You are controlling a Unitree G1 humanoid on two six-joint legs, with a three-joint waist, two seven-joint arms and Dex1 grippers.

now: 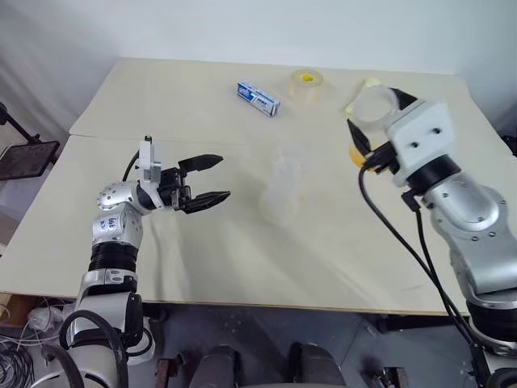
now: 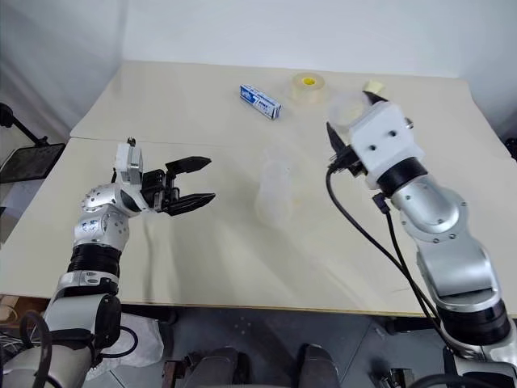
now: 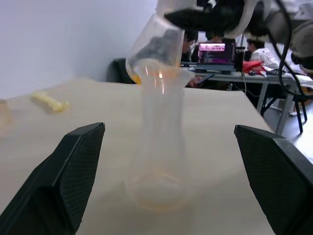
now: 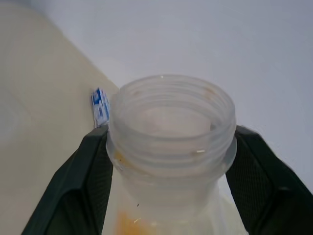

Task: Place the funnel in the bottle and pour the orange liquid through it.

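The bottle (image 1: 279,191) stands upright and clear at the middle of the table, a faint orange film on its base (image 3: 156,188). Its neck ends in a flared clear mouth (image 3: 162,76); whether that is the funnel I cannot tell. My left gripper (image 1: 224,178) is open, level with the bottle and to its left, with the bottle showing between its fingers (image 3: 73,171) but apart from them. My right gripper (image 4: 171,142) is shut on a clear threaded jar (image 1: 373,106), held tilted in the air to the bottle's right. The orange liquid (image 4: 128,223) lies in the jar.
At the far side of the table lie a blue and white box (image 1: 258,98), a tape roll (image 1: 306,83) and a pale yellow packet (image 2: 373,85). A black cable (image 1: 404,242) hangs from my right arm. People at desks (image 3: 217,49) sit beyond the table.
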